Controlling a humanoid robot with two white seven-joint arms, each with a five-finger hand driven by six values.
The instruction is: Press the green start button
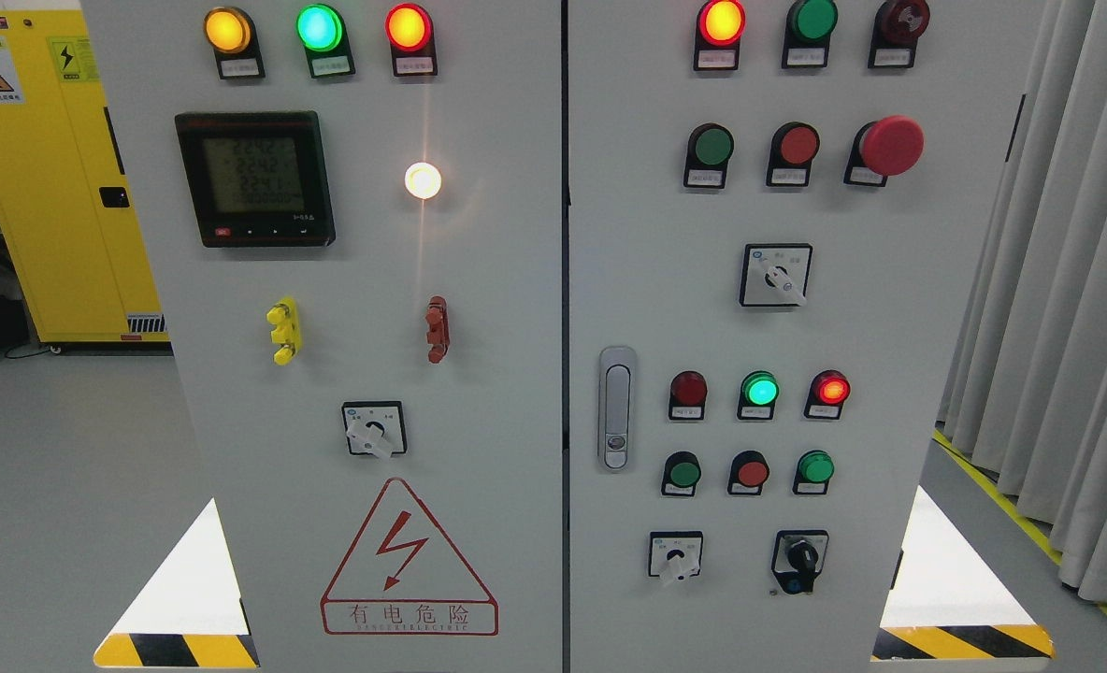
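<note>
- Neither robot hand was in view, so the state of the fingers could not be told.
- Nearest, low on the right door, sat a key switch (801, 559) and a row of push buttons (752, 472), probably grouped within easy reach.
- Higher up, the likeliest green start button (710, 147) sat beside a red button (796, 145) and the mushroom emergency stop (890, 146); its label was unreadable.
- Farthest, a yellow cabinet (44, 178) stood behind, left.

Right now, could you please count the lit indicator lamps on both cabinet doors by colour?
Amber lamps: 1
Green lamps: 2
Red lamps: 3
White lamps: 1
Total: 7
</note>
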